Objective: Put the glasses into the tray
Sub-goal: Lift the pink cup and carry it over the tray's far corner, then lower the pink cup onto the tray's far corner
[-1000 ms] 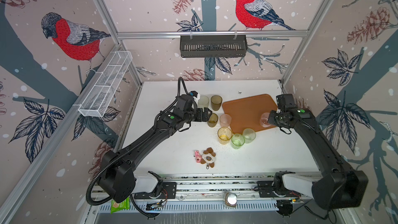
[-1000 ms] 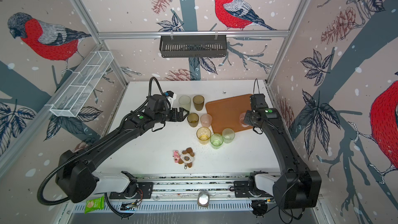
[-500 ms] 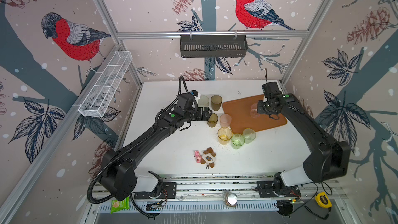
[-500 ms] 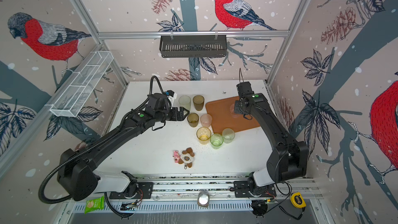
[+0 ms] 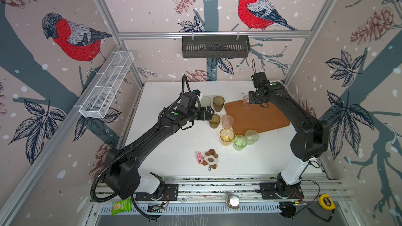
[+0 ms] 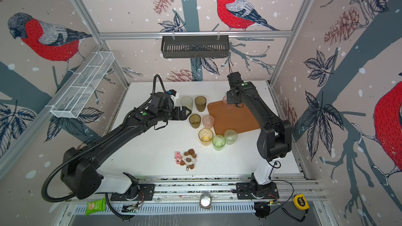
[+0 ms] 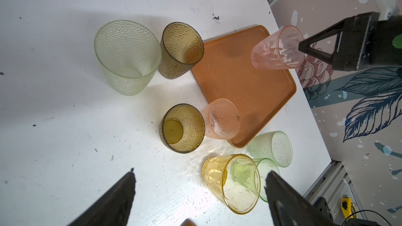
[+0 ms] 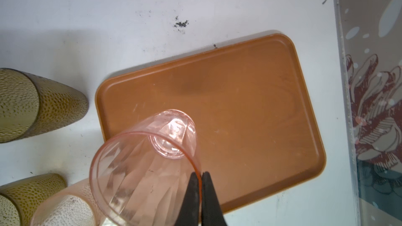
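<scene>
Now the right gripper [image 8: 201, 173] pinches the pink glass [image 8: 143, 166] by its rim, tilted above the tray [image 8: 250, 105]; the left gripper [image 5: 210, 113] hangs spread wide near a brown glass [image 5: 214, 121].

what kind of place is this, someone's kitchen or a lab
Most likely a robot test cell, not a kitchen: an aluminium frame holds bird-print wall panels around a white table, and a black left arm and black right arm are mounted on a metal rail at its near edge.
</scene>
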`<move>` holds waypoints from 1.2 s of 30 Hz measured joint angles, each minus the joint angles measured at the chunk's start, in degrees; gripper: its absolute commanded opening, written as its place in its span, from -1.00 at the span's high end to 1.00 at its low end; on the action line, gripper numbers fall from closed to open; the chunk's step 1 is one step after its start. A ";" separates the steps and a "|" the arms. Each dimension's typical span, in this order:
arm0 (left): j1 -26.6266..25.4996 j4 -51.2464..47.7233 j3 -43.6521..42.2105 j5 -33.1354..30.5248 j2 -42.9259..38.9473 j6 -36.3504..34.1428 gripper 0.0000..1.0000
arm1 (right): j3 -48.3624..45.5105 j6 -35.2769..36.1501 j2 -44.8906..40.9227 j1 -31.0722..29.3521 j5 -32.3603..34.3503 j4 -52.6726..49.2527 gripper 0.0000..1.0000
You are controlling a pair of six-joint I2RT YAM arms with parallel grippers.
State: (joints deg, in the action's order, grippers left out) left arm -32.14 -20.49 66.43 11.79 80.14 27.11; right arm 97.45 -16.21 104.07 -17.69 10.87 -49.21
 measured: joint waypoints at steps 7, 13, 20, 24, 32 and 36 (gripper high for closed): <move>0.00 -0.76 0.96 -0.98 1.09 0.13 -0.93 | 8.59 1.40 7.54 -1.60 -0.63 -0.39 1.00; 0.00 -0.79 2.10 0.04 1.73 -0.11 -0.95 | 13.73 1.79 12.46 -1.97 -1.49 -1.07 1.00; -0.15 1.53 2.56 3.19 2.19 -1.68 -0.95 | 19.10 2.89 17.49 -2.38 -2.58 -2.21 1.00; -0.66 2.58 3.04 3.67 3.52 -2.38 -0.95 | 22.34 2.93 20.65 -2.84 -3.58 -3.32 1.00; -1.51 2.73 4.87 3.45 5.29 -3.15 -0.95 | 23.08 3.52 22.34 -3.30 -4.87 -4.70 1.00; -1.55 2.71 5.18 3.13 5.57 -3.50 -0.95 | 22.80 4.04 23.17 -3.30 -5.51 -4.68 1.00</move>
State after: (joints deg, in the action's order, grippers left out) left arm -33.69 -17.78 71.61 14.92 85.71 23.62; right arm 120.25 -12.16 127.24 -20.99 5.37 -53.89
